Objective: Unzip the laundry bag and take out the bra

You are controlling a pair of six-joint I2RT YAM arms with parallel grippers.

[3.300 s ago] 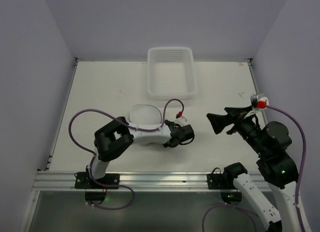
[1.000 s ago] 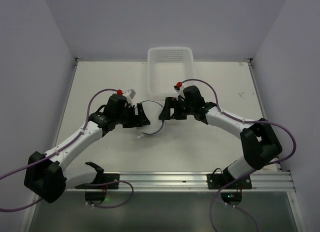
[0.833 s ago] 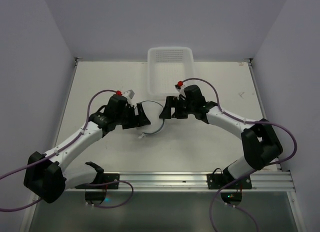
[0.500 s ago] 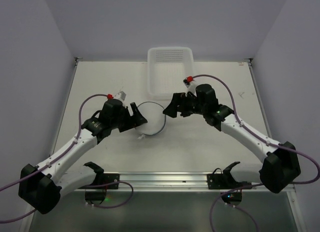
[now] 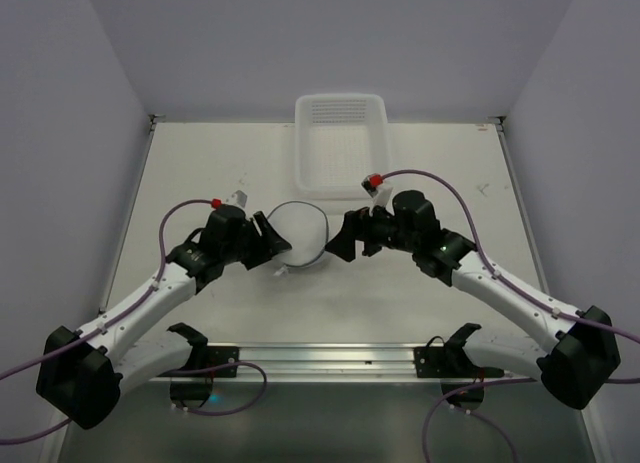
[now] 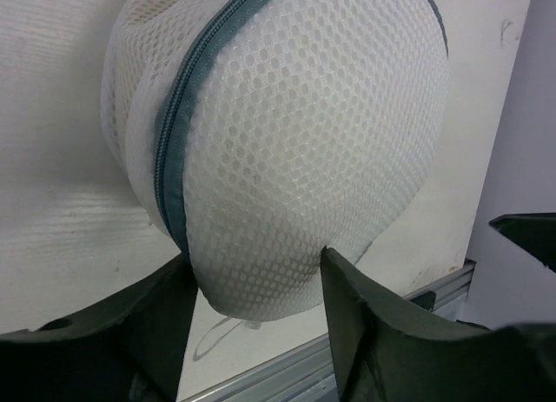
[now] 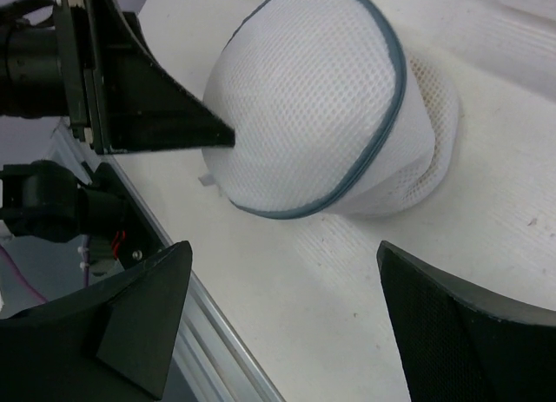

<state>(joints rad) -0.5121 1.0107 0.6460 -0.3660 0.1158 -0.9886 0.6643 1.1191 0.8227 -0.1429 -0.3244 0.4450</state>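
The laundry bag [image 5: 298,233], a small round dome of translucent white mesh with a grey-blue zip rim, sits on the white tabletop [image 5: 200,173] near its middle. It lies just in front of the rectangular white plastic basket [image 5: 340,99] and between your two arms. Your left gripper [image 5: 274,238] is at the bag's left side with its jaws spread. In the left wrist view, the two black fingers [image 6: 165,332] stand on either side of the bag's rounded lower end, with the mesh bulging between them. You cannot tell from these views whether the pads press on the mesh, so it has not closed on anything. Your right gripper [image 5: 342,235] faces the bag from the right and is also opened wide. In its wrist view, the two dark fingers [image 7: 130,306] frame the bag from a little way back, with bare table between them and the mesh. The zip [image 6: 174,133] runs as a dark band around the dome, and the stretch you can see looks closed. A small white tag [image 5: 283,271] pokes out from under the bag's near side. The weave is too dense for you to make out what lies inside.
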